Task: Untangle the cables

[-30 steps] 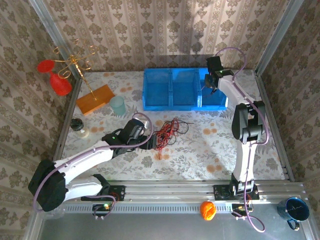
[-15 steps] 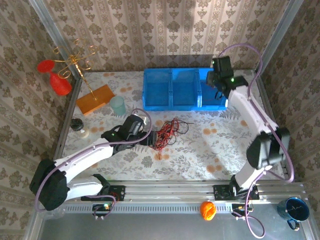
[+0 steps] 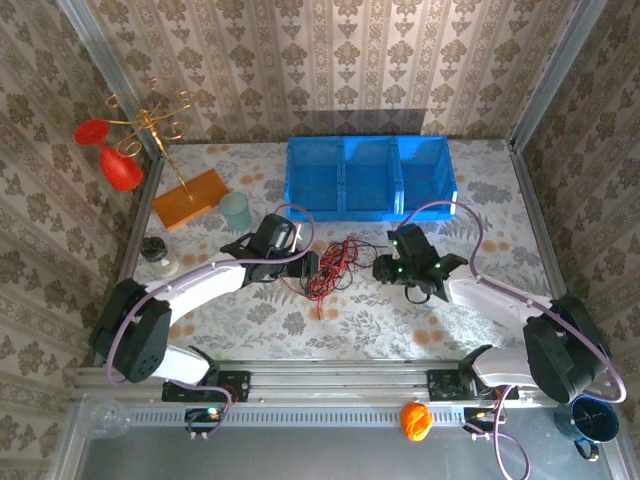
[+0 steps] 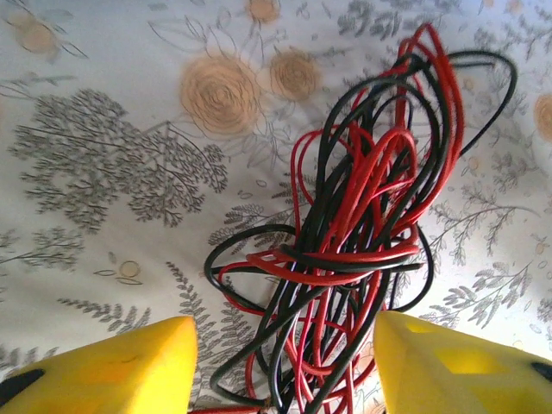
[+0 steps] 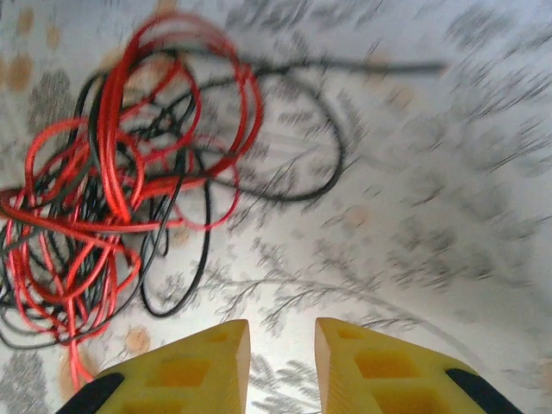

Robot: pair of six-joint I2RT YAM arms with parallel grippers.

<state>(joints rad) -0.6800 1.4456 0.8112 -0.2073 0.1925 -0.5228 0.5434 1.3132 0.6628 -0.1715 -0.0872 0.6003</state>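
Cables: most of the cables (image 3: 328, 268) lie as one heap of thin red and black wires near the middle of the worktop (image 3: 480, 215), in front of the blue bin (image 3: 370, 205) and between the two grippers.
Tangle: in the left wrist view the cables (image 4: 362, 241) loop over and under one another, with a few red strands wound across the waist of the bundle. In the right wrist view, which is blurred, the cables (image 5: 112, 198) form a dense knot at the left, while one black loop and a loose black end trail toward the right.
Left gripper: the left gripper (image 3: 308, 265) is at the heap's left edge. In its own view the left gripper (image 4: 285, 332) has its fingers set wide, with the near end of the bundle between them, not clamped.
Right gripper: the right gripper (image 3: 384, 268) sits just to the right of the heap. In its own view the right gripper (image 5: 282, 332) shows only a narrow gap with nothing in it, and the wires lie apart from its tips.
Done so far: by the look of it, a red wire has been put apart in the bin's right compartment.
Left to do: likely the rest of the heap. Take hold of the bundle, pull strands free one at a time, and lay red and black apart.
Stage: my guess is the approach, both grippers arriving at the heap.
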